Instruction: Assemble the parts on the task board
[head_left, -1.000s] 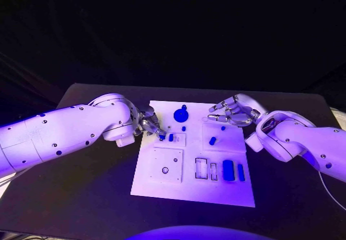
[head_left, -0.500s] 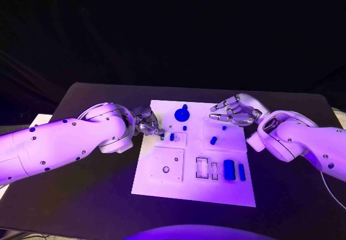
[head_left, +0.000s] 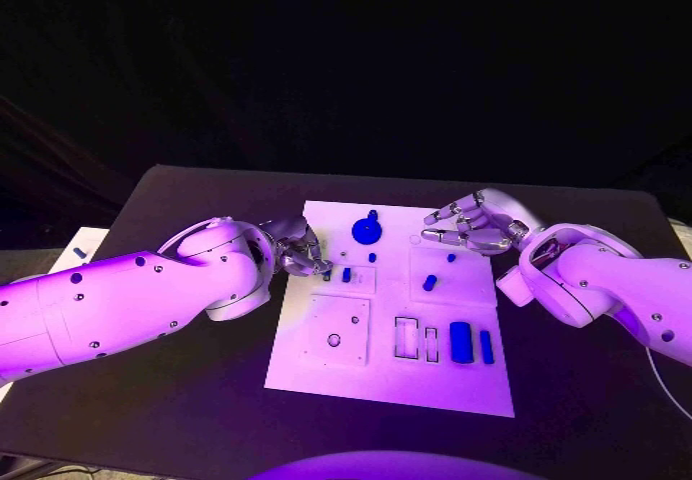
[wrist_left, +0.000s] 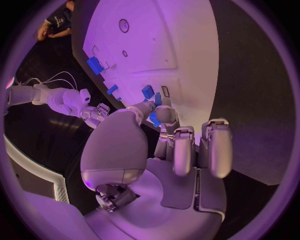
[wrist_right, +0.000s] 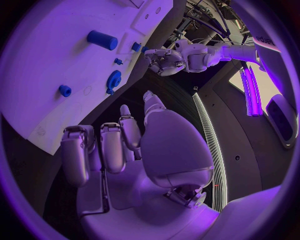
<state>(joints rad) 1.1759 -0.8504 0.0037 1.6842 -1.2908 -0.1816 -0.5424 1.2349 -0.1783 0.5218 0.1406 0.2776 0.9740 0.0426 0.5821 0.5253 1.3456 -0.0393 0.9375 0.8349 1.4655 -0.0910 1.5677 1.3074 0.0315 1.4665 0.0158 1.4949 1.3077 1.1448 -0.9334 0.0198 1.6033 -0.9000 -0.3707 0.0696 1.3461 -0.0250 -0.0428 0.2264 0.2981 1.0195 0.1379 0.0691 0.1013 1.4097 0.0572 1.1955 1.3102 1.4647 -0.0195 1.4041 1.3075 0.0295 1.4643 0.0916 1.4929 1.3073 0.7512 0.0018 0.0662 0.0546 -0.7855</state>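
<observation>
The white task board (head_left: 310, 365) lies in the middle of the black table. My left hand (head_left: 299, 252) is at the board's left edge, and its thumb and a finger pinch a small blue part (head_left: 329, 272), which also appears in the left wrist view as the blue part (wrist_left: 154, 119). A second small blue part (head_left: 346, 274) stands just beside it. My right hand (head_left: 469, 228) hovers over the board's far right corner with its fingers loosely bent and apart, holding nothing. A round blue knob (head_left: 368, 230) sits at the board's far edge.
More blue parts stand on the board: a peg (head_left: 428, 283), a large block (head_left: 460, 341) and a thin bar (head_left: 486, 346) beside two empty slots (head_left: 405, 338). A square inset with a hole (head_left: 335, 340) lies at the near left. Bare table surrounds the board.
My left arm has swung lower and nearer across the table's left side, while its hand stays at the board's left edge. The right hand has kept its place.
</observation>
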